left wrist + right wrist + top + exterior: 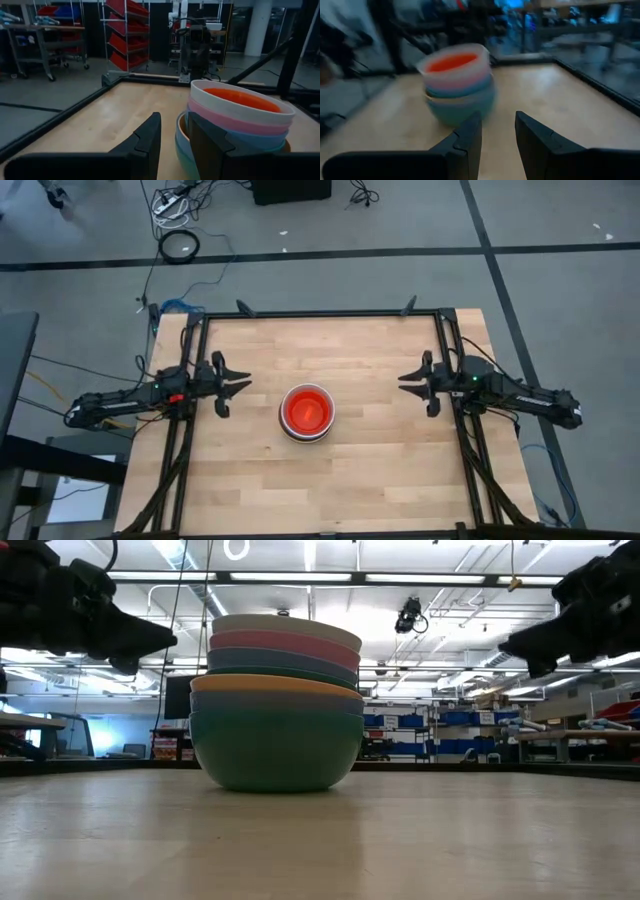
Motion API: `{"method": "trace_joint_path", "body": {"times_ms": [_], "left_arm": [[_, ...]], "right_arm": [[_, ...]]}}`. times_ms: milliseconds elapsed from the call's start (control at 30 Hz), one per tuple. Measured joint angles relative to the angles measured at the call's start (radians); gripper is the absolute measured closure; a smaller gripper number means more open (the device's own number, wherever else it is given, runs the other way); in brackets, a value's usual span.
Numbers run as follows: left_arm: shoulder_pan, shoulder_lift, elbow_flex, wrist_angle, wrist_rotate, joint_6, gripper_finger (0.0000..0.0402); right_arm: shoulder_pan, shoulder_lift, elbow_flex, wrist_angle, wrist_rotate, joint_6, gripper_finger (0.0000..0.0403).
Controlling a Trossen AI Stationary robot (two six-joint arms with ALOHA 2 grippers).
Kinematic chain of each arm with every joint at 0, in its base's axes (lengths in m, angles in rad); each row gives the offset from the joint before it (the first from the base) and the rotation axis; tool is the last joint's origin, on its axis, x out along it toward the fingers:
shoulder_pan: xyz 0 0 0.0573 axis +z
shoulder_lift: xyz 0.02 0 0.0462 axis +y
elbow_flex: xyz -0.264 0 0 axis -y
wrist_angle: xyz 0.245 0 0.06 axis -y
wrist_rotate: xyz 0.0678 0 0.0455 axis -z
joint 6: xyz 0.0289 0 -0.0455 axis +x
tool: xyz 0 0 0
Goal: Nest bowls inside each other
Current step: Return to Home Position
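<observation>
**Stack of bowls [306, 412] midway between open jaws**

The stack sits on the worktop [370, 480], teal bowl [275, 755] lowest, white bowl [285, 624] topmost with an orange-red bowl [240, 98] inside it. It is between both sets of jaws and well apart from each. Left arm [130, 402] and right arm [510, 392] hold their jaws open and empty.

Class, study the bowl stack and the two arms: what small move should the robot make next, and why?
Likely just draw both grippers back to rest. The bowls sit nested in one stack; the left gripper and right gripper hang clear on either side of it, jaws open and empty.
</observation>
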Motion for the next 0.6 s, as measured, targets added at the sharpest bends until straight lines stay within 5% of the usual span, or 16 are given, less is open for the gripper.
{"method": "trace_joint_path", "body": {"times_ms": [233,600], "left_arm": [[0.0,0.0,0.0,-0.03,0.001,-0.059,0.0296],[0.0,0.0,0.0,-0.033,0.004,-0.028,0.0296]], "right_arm": [[0.0,-0.023,-0.001,0.26,-0.183,0.055,0.0295],[0.001,-0.006,-0.034,0.124,-0.121,0.004,0.0295]]}}
